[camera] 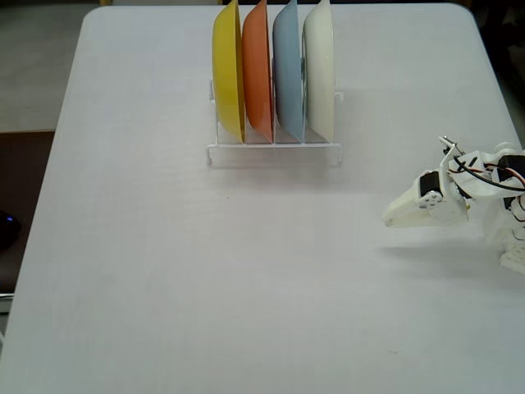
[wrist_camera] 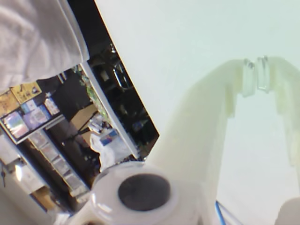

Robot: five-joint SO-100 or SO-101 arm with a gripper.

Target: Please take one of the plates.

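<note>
The gripper (camera: 392, 218) sits closed and empty, tips touching in the wrist view. This looks like the start: nothing reached yet. Ahead and well apart, the plate (camera: 319, 69) stands upright, nearest in the rack (camera: 273, 148). Next it must open and approach.

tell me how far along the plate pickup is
Nothing looks done yet: the cream-white plate stands upright in the rack beside the light blue plate. The gripper is shut and empty near the table's right edge in the fixed view. Reaching, grasping and lifting are all left.
</note>
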